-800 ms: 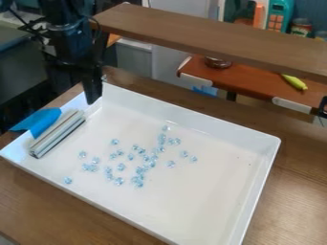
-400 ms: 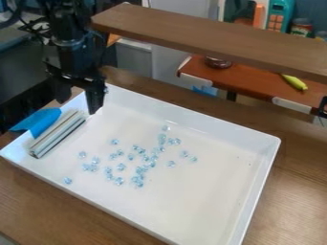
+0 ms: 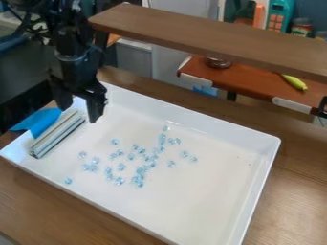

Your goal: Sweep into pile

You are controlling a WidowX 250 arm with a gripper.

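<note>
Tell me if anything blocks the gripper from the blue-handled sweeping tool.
Nothing visible stands between the open gripper and the sweeping tool. The pale blue pieces scattered in the tray lie off to one side, clear of that path.

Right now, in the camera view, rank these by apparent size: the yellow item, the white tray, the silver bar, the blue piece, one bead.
1. White tray
2. Silver bar and blue piece: too close to rank
3. Yellow item
4. Bead
</note>
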